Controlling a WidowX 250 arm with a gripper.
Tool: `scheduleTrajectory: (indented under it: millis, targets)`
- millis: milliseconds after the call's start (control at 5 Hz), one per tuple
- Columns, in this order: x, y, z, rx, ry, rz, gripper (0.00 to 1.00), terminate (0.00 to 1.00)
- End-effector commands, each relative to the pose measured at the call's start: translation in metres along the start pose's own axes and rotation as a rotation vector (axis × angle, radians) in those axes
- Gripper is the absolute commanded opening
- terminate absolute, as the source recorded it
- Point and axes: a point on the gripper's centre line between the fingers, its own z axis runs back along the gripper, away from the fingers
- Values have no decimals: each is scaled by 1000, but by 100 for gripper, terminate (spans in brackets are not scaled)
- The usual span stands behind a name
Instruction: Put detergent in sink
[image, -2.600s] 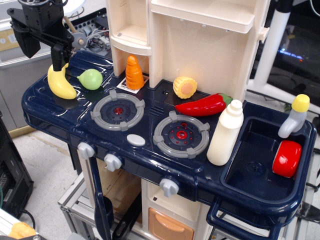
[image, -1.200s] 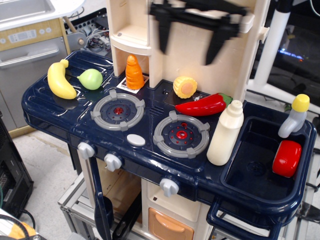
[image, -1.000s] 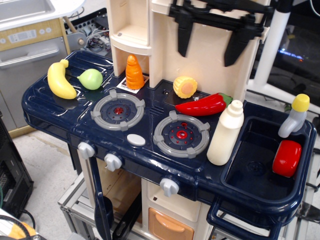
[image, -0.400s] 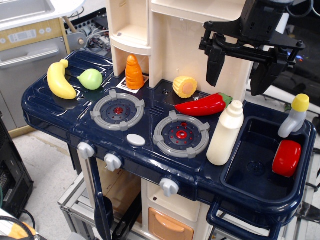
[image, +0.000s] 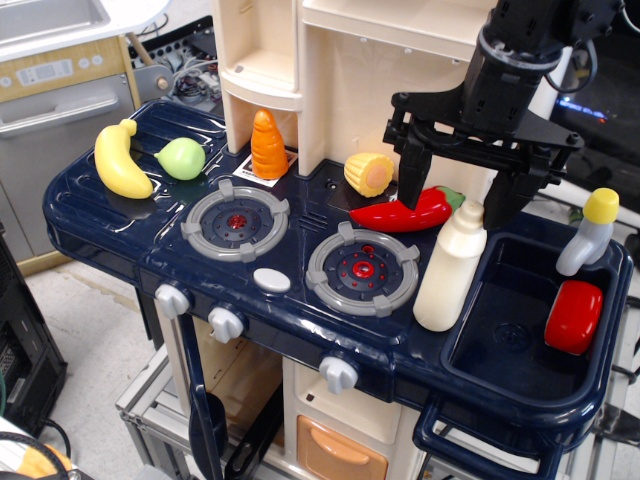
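Note:
The cream-white detergent bottle (image: 450, 268) stands upright on the counter just left of the sink. The sink (image: 505, 340) is a dark navy basin at the right end of the toy kitchen, with a round drain mark on its floor. My black gripper (image: 458, 195) is open and hangs right above the bottle's cap. One finger is to the cap's left, in front of the red pepper (image: 405, 212). The other finger (image: 503, 200) is to the cap's right. The fingers do not touch the bottle.
A red round toy (image: 574, 316) lies in the sink's right side. A grey faucet with a yellow knob (image: 590, 232) stands behind it. Corn (image: 369, 174), a carrot (image: 268, 146), a green fruit (image: 181, 158) and a banana (image: 120, 161) lie further left. Two burners (image: 361, 269) fill the counter's middle.
The gripper has travelled from the far left by the banana across the back of the kitchen and is now over the detergent bottle. The bottle and toys have not moved.

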Motion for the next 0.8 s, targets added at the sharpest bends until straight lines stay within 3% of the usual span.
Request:
scheduleTrajectory:
  millis: [0,200,600]
  targets:
    - [-3,-2,-2,-38,-113,6,100,0]
    - [-3,-9,-10,-53,-123,42,0,0]
    - [1,-28,10,-50,-87,158,0,0]
